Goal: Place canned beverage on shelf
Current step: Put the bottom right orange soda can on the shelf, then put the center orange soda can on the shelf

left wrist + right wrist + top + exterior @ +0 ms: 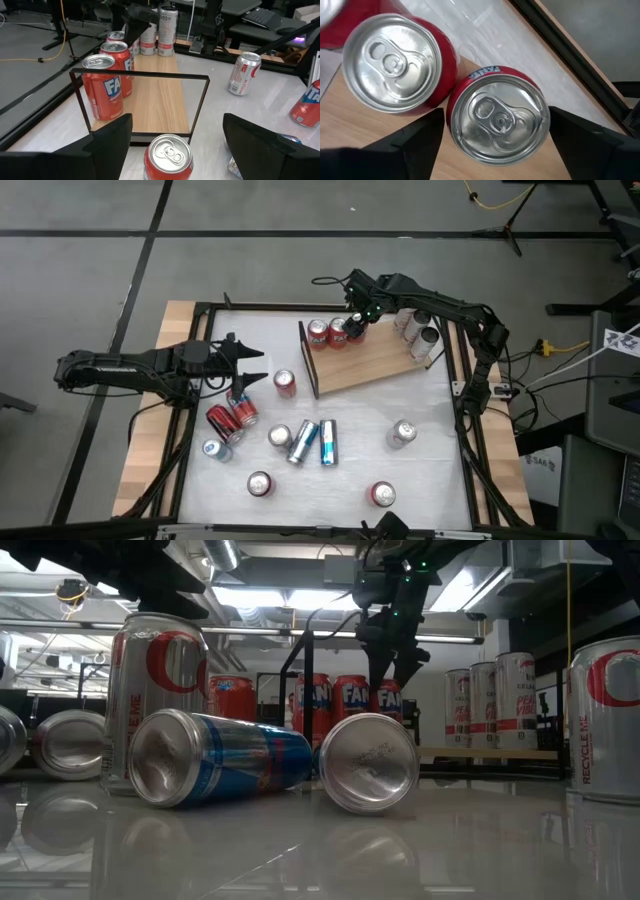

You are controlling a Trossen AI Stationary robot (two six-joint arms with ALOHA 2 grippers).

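The white table (pixel 440 480) is still carrying most of the work, so the task is looking well short of halfway. The shelf (pixel 375 365) is lying across the far middle of the table, its dark rail (pixel 308 360) at the left end. It is bearing three red cans (pixel 318 332) in a row at its far left corner. A cluster of white cans (pixel 428 338) is standing at its right end; the low view is showing three, and there may be a fourth. The right gripper (pixel 356 320) is hanging right over the rightmost red can (pixel 497 120). Its fingers are spread to either side and grasping nothing, so that can is reading as just set down. The left gripper (pixel 250 365) is waiting over the left side of the table, released and empty. It is pointing at a red can (pixel 285 383) standing just left of the rail, probably the next one to go. About ten cans are still sitting loose on the table: that upright red can, two red ones lying (pixel 232 417) near the left gripper, two tall blue ones lying (pixel 316 442) in the middle, a small blue one (pixel 212 450) at near left, and four more upright: two silver-topped (pixel 402 433) in the middle and two red (pixel 382 495) along the near side.
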